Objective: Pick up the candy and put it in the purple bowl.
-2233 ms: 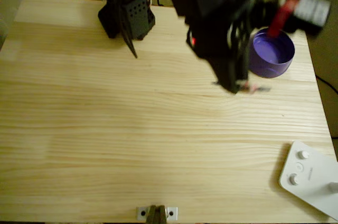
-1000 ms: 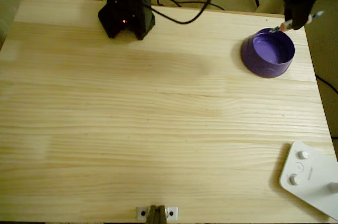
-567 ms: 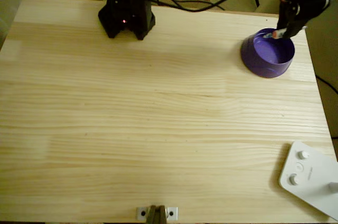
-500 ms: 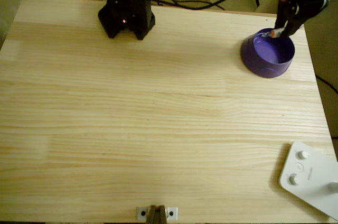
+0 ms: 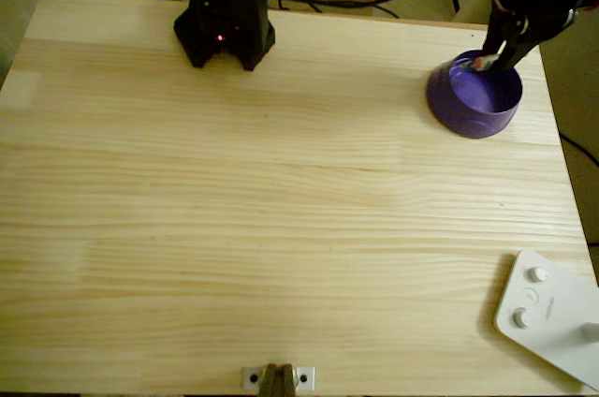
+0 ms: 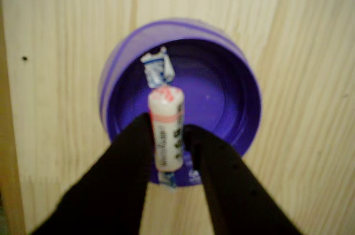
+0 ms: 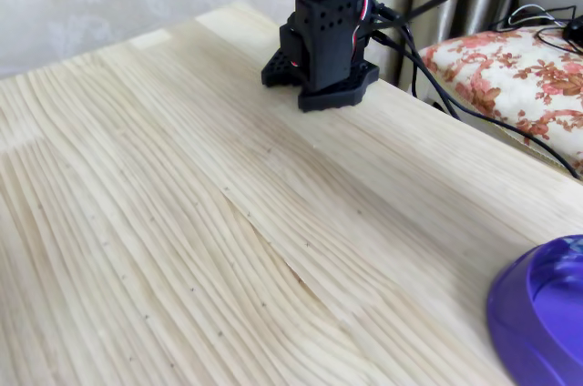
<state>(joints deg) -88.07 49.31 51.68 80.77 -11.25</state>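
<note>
The purple bowl (image 5: 474, 95) stands at the table's far right in the overhead view, fills the middle of the wrist view (image 6: 233, 107), and shows its rim at the lower right of the fixed view (image 7: 539, 318). My black gripper (image 5: 493, 55) hangs over the bowl's back rim, shut on the candy (image 5: 483, 63). In the wrist view the gripper (image 6: 168, 135) pinches the candy (image 6: 166, 124) between both fingers, the sweet lying roughly level over the bowl's inside, its twisted blue-white wrapper end toward the far wall.
The arm's black base (image 5: 225, 27) stands at the table's back edge, cables trailing behind it. A white flat device with knobs (image 5: 547, 315) lies at the front right corner. A small metal bracket (image 5: 277, 377) sits at the front edge.
The gripper carried the candy sideways to the bowl's back rim, lowering it toward the bowl. It still holds the candy.
</note>
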